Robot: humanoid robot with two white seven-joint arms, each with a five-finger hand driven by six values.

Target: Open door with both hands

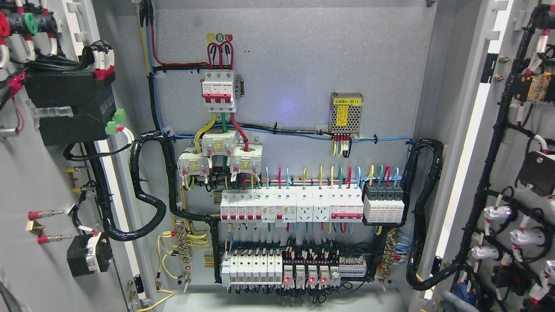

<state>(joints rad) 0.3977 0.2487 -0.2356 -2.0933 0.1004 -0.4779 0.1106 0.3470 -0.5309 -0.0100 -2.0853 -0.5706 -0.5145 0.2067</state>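
1. The cabinet (303,65) is seen from the front with its interior fully exposed.
2. The left door (47,186) is found swung wide open at the picture's left, its inner face turned to the camera. A black box (69,108) and wiring are mounted on it.
3. The right door (516,130) is likewise found swung open at the picture's right. Black cable runs and white-capped fittings are carried on its inner face.
4. On the back panel, a red-and-white main breaker (219,89) is fitted at upper left of centre, and a perforated metal module (346,113) with a yellow label is fitted to its right.
5. A row of white breakers and sockets (290,207) is mounted across the middle, with a lower row of terminals (282,268) beneath it. Small red lights are lit on the lower row.
6. A black corrugated loom (147,203) is looped from the left door into the cabinet, and a second loom (422,208) is run along the right side.
7. No robot hand can be made out with certainty, so the state of the fingers cannot be told.
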